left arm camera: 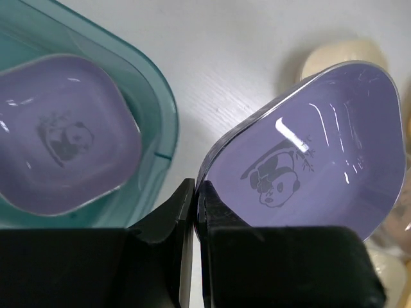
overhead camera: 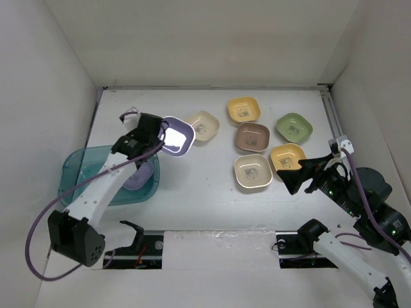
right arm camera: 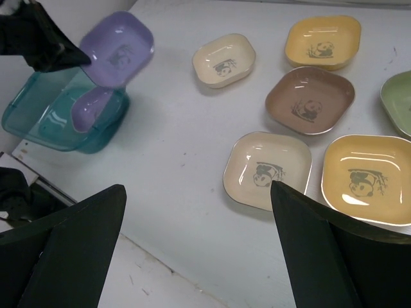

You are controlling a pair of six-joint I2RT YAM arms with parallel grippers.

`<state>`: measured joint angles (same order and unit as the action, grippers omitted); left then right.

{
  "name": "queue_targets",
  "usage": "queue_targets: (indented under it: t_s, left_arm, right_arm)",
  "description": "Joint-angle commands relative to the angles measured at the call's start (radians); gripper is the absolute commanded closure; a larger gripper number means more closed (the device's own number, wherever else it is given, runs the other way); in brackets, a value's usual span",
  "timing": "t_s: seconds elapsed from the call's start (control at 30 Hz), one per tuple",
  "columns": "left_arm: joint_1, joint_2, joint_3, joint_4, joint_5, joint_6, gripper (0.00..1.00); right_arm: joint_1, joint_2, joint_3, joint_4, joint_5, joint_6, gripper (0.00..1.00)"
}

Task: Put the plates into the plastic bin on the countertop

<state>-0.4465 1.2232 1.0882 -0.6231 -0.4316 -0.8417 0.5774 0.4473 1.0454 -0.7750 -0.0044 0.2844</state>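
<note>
Your left gripper (left arm camera: 196, 194) pinches a purple plate (left arm camera: 308, 160) by its rim beside the bin (left arm camera: 160, 109); your right gripper (right arm camera: 196, 189) gapes wide.

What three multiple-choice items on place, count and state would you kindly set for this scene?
1. Where does the ungripped purple plate lie?
A. in the plastic bin
B. against the far wall
C. at the near edge
2. How many plates rest on the countertop outside the bin?
A. four
B. six
C. eight
3. What is the left hand doing?
A. standing open
B. gripping the second purple plate
C. shut empty

1 A, teal walls surround it; 2 B, the top view shows six; 3 B, fingers clamp it.
</note>
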Motion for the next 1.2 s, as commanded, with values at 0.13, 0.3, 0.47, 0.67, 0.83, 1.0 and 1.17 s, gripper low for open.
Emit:
queue_targets:
  t_s: [0.13, 0.3, 0.47, 0.67, 0.83, 1.0, 1.17]
  left_arm:
    - [0.561, -0.16, -0.079, 0.026, 0.235, 0.24, 1.0]
    - [0.69, -0.192, -0.096, -0.016, 0.321, 0.277, 1.0]
    - [0.7, -0.119, -0.047, -0.063, 0.267, 0.358, 1.0]
    - [0.7, -0.068, -0.047, -0.089, 0.278, 0.385, 1.0]
    - [0.7, -0.068, -0.047, -0.098, 0.266, 0.374, 0.84]
    - [0.7, -0.141, -0.036, -0.119, 0.212, 0.334, 0.0]
    - [0.7, -0.26, -0.014, -0.073, 0.347, 0.365, 0.0]
  right_arm:
    - [0.006, 0.018, 0.027, 0.069, -0.029, -0.002, 0.0]
    - [0.006, 0.018, 0.036, 0.069, -0.029, -0.024, 0.0]
    - [0.006, -0.004, 0.036, 0.078, -0.04, -0.024, 0.0]
    - [0.006, -0.024, 0.036, 0.079, -0.04, -0.033, 0.0]
    - [0.006, -0.035, 0.036, 0.079, -0.04, -0.042, 0.0]
    - [0.006, -0.035, 0.036, 0.079, -0.04, -0.042, 0.0]
    - [0.006, -0.025, 0.036, 0.079, -0.04, -0.042, 0.0]
